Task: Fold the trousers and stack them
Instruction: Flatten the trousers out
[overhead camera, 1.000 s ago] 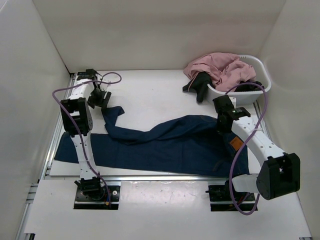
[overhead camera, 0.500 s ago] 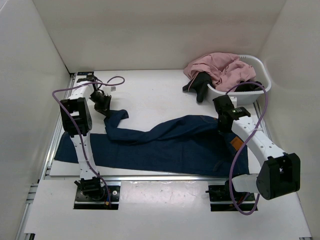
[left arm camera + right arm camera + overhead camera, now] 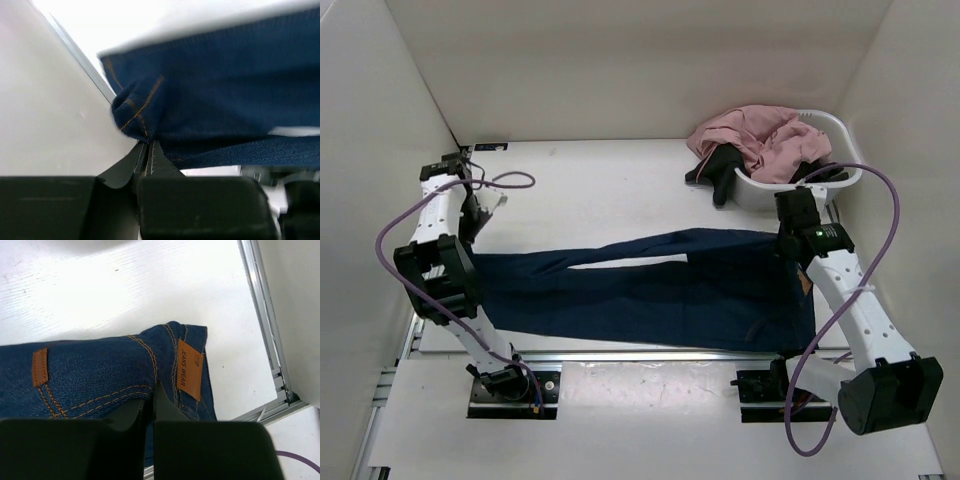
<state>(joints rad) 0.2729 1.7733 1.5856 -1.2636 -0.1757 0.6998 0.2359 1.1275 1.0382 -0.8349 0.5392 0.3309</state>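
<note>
Worktop, near strip: the trousers [image 3: 650, 295] are lying lengthwise across the worktop [image 3: 610, 190], just beyond the arm bases. The waist is pointing to the robot's right and the leg ends to its left.
Near leg: it is lying flat and fairly smooth along the front edge.
Right tool [image 3: 149, 392]: it is closed, pinching the waistband at its far corner, just beside the orange-brown label [image 3: 189, 369]. The fingers are biting on the thick seamed band. Judged: that spot is giving a firm hold that will not slip.
Left tool [image 3: 148, 146]: it is closed, gripping the bunched hem [image 3: 132, 112] of the far leg, with the orange stitching showing right at the fingertips. The cloth is gathering into a small knot there.
Why held so: the two tools are sitting at opposite ends of the garment. Judged: they are drawing it taut so the far leg runs straight alongside the near one before any fold.
Between the legs: a thin wedge of worktop is showing mid-length, so the legs are lying close but not fully together.
Stage, judged: flattening and aligning; no fold is showing yet.
Far right corner: a white basket [image 3: 840, 130] is holding a pink garment [image 3: 755, 135], with a small black garment [image 3: 720, 170] spilling over its rim, well apart from the trousers.
</note>
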